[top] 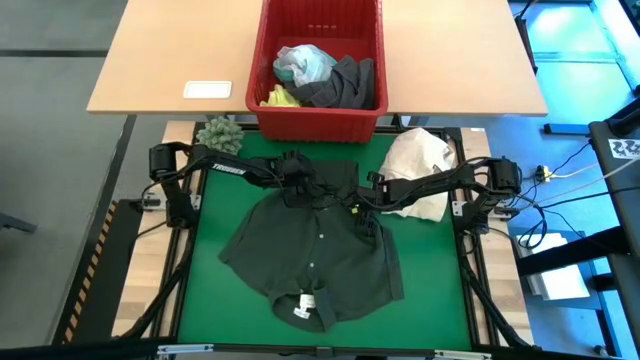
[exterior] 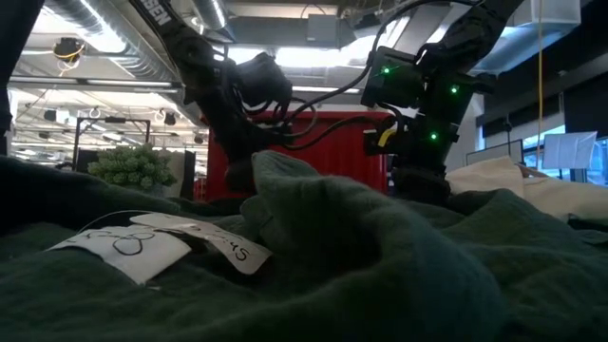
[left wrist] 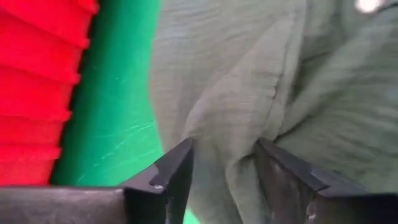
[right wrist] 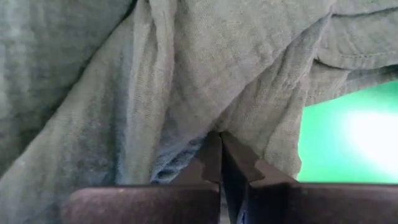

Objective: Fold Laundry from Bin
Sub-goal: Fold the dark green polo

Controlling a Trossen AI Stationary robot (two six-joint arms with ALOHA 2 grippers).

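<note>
Dark green shirt (top: 315, 250) lies spread, unfolded, on the table; right gripper (top: 358, 205) pinches its hem, left gripper (top: 295, 185) apparently half-open astride a fold. More laundry (top: 320, 78) waits in the red bin (top: 318, 125).

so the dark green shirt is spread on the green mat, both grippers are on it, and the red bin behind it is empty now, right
Not quite: the red bin is not empty. The high view shows grey, turquoise and yellow garments still inside. The rest holds: the dark green shirt lies on the green mat, with the left gripper and right gripper on it.
</note>
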